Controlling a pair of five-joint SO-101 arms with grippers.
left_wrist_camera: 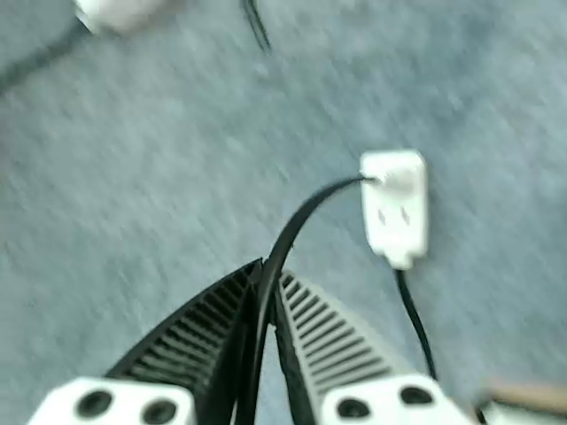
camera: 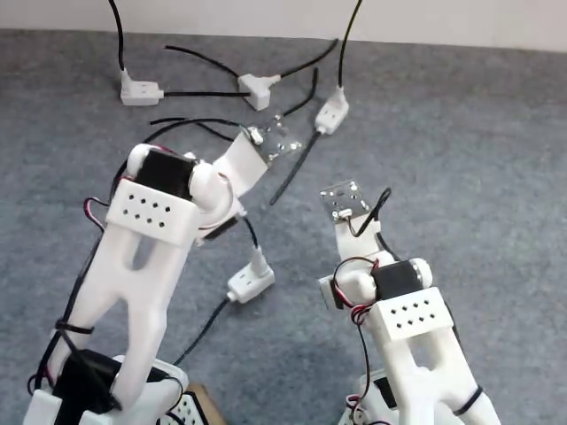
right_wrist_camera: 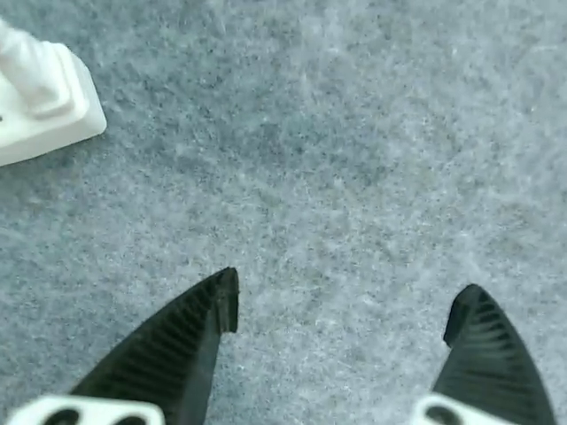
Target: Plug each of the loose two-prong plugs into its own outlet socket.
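Where ribbed left hand [left_wrist_camera: 271,270] pinches, thin cord [left_wrist_camera: 306,205] (black) curves.

No legible text, label, number or sign on any surface in these views.

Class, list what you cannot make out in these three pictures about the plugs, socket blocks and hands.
Left wrist view: blur hides whether the cord in the left hand ends seated in the socket block.
Left wrist view: white piece cut by the edge; plug or socket unclear.
Right wrist view: white block cut by the edge; its slots unseen.
High view: far block, slots too small.
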